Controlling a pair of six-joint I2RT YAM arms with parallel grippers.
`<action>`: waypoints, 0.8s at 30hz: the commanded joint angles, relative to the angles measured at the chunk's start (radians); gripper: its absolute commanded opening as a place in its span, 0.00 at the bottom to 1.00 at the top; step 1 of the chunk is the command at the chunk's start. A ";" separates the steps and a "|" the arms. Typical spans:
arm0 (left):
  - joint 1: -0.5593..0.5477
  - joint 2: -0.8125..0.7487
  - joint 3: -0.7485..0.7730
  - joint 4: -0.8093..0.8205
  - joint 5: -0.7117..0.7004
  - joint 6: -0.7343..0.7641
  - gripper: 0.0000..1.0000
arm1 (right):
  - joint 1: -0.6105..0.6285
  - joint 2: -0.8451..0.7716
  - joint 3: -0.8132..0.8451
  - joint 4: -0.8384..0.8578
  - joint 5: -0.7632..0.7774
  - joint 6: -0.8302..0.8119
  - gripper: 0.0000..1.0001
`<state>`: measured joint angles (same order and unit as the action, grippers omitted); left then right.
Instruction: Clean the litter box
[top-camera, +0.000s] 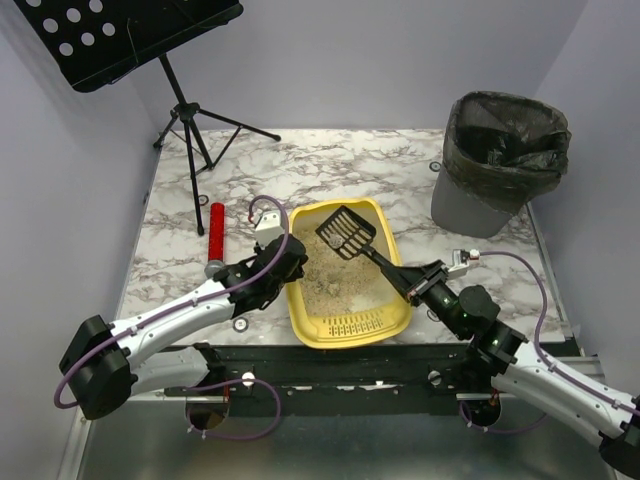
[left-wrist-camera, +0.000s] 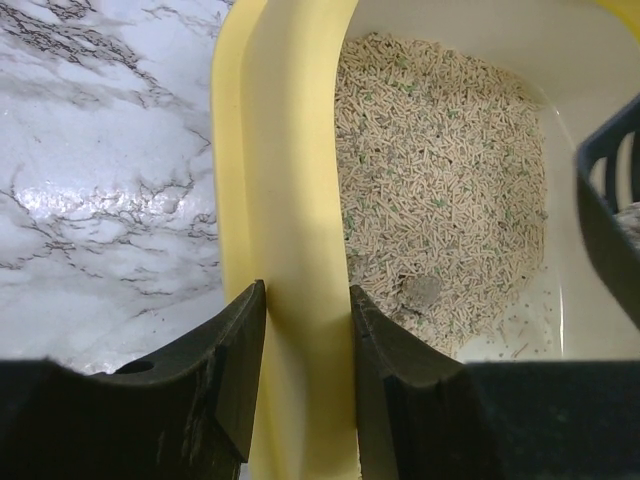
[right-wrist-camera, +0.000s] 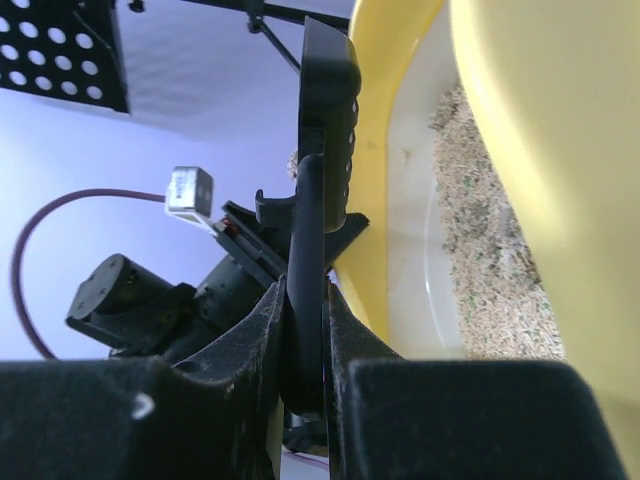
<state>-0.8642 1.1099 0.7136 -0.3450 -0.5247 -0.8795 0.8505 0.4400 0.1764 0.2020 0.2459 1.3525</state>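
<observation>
The yellow litter box (top-camera: 296, 302) lies on the marble table in front of the arms, its slotted sieve end (top-camera: 352, 325) nearest me and beige litter (top-camera: 333, 287) inside. My left gripper (top-camera: 288, 264) is shut on the box's left rim (left-wrist-camera: 296, 200), one finger outside and one inside the wall. A grey clump (left-wrist-camera: 422, 290) lies in the litter by the inner finger. My right gripper (top-camera: 412, 281) is shut on the handle (right-wrist-camera: 306, 230) of a black slotted scoop (top-camera: 346, 232). The scoop head hangs over the box's far end with a small grey clump in it.
A grey bin with a black bag (top-camera: 500, 160) stands at the back right of the table. A red cylinder (top-camera: 216, 232) lies left of the box. A black music stand (top-camera: 130, 35) on a tripod (top-camera: 195, 125) stands at the back left.
</observation>
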 joint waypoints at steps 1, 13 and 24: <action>-0.002 -0.042 -0.016 0.043 -0.034 -0.013 0.44 | 0.002 -0.056 0.020 0.006 -0.023 -0.022 0.01; -0.001 -0.010 -0.011 0.092 -0.055 -0.065 0.44 | 0.002 -0.052 -0.017 0.006 0.006 0.010 0.01; -0.001 0.065 0.055 0.101 -0.054 -0.081 0.43 | 0.002 -0.072 0.138 -0.291 0.064 -0.049 0.01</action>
<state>-0.8661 1.1339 0.7048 -0.2905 -0.5682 -0.9173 0.8497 0.3695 0.2749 0.0216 0.2451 1.3254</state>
